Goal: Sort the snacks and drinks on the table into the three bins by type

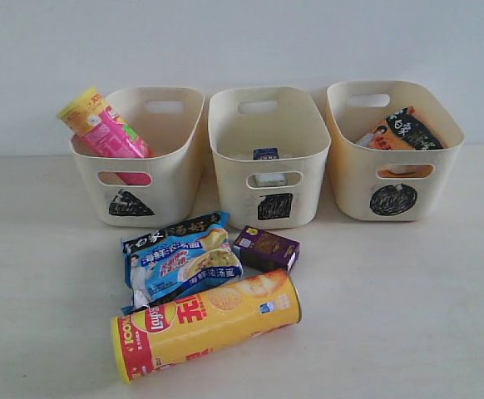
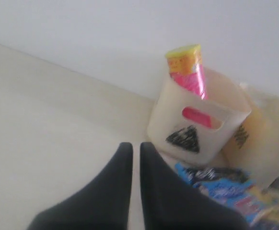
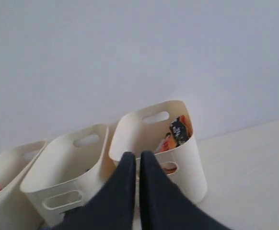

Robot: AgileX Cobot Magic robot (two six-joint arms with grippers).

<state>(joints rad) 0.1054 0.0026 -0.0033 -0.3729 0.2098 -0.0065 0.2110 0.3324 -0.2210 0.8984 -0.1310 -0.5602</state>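
Small blue-and-white box carton [image 1: 266, 155] mostly hidden inside square-marked cream plastic tub [image 1: 232, 195]; top and a sliver through the handle slot show. Tall pink chip canister [image 1: 105, 127]: lower half behind triangle-marked cream tub [image 1: 172, 193] wall. Blue foil packet [image 2: 221, 191] sharp, print readable in the exterior view.

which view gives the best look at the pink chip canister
The exterior view: the pink chip canister is sharp, leaning out of the triangle bin. The left wrist view shows it blurred; the right wrist view catches only a sliver at the frame edge.
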